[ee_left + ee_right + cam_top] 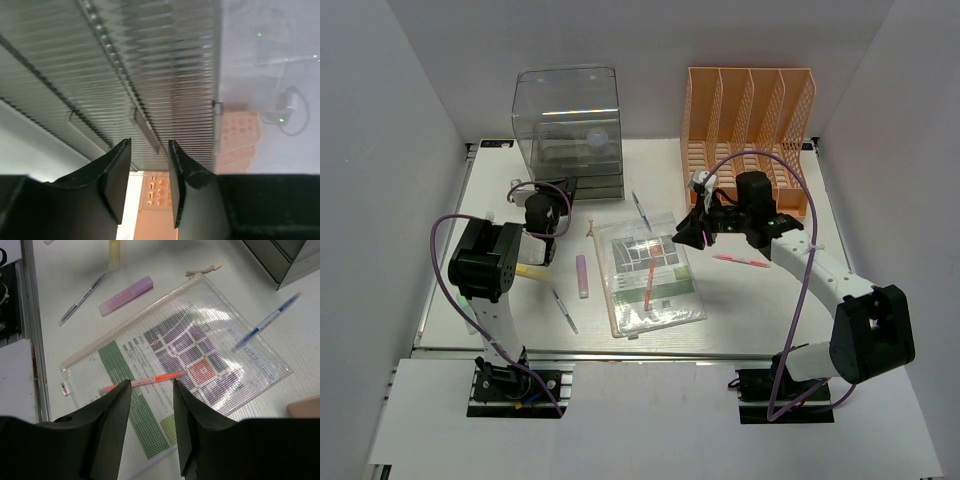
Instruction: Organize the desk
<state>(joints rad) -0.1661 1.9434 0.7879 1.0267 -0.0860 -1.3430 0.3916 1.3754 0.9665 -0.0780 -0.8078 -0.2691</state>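
**Viewing the desk from above, both grippers released**

The desk (760, 310) lies flat between white walls, its long axis running left to right across the top view, with a metal rail (620, 352) along the near edge. At the far edge stand a clear drawer box (567, 130) on the left and an orange file rack (750, 110) on the right.

The near right corner and the strip before the rail offer bare surface. In mid-desk lies a mesh pouch (650, 275), slightly skewed, with an orange pen (145, 381) on it. Around it lie a blue pen (640, 210), a purple highlighter (582, 276), a clear pen (564, 310), a yellow highlighter (530, 270) and a red pen (742, 261).

The left gripper (150, 145) faces the drawer box closely, jaws parted, holding nothing. The right gripper (151, 385) hangs over the pouch, jaws parted above the orange pen, not gripping it.
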